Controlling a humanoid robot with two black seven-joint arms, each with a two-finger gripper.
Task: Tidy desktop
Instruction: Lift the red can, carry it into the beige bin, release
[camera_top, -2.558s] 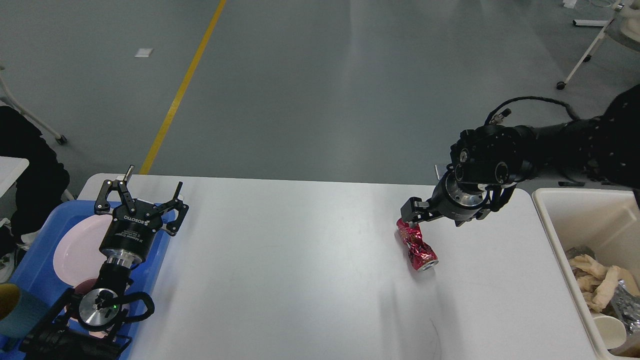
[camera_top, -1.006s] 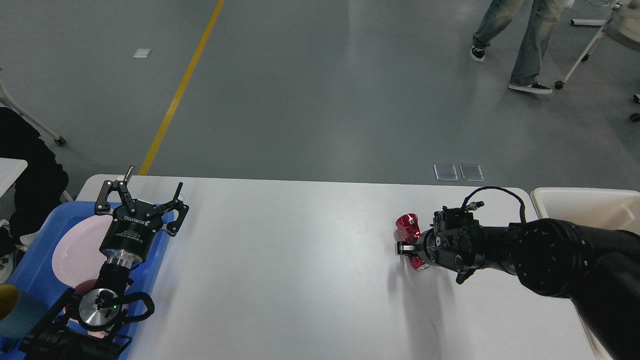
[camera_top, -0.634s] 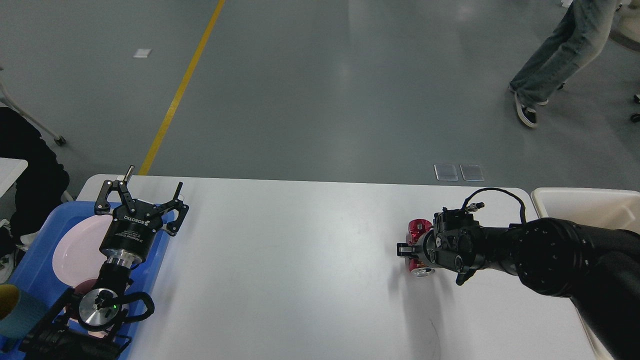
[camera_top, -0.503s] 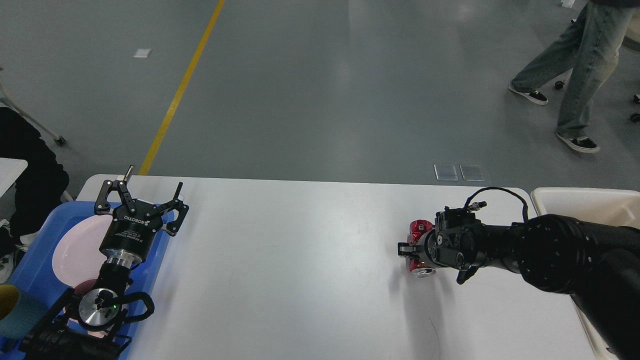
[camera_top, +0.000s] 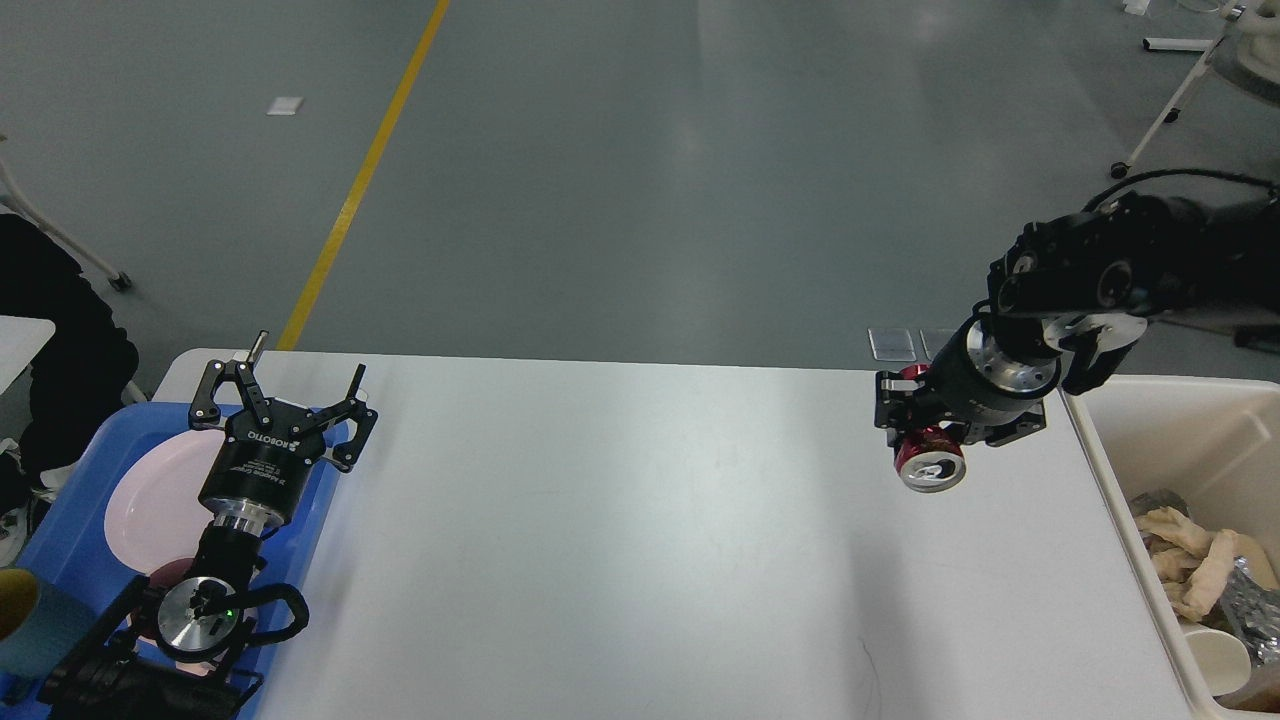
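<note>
At right of frame the right gripper clamps a crushed red can, apparently lifted clear of the white desktop filling the lower frame. At left, the left gripper hangs fingers spread and empty over the blue tray.

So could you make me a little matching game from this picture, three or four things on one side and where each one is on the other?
Things:
1. can
2. plate
3. paper cup
4. left gripper

Places:
A. in the cream bin
B. on the blue tray
C. held by the right gripper, above the desktop
D. open, over the tray's far corner

Pairs: 1-C, 2-B, 3-A, 4-D
</note>
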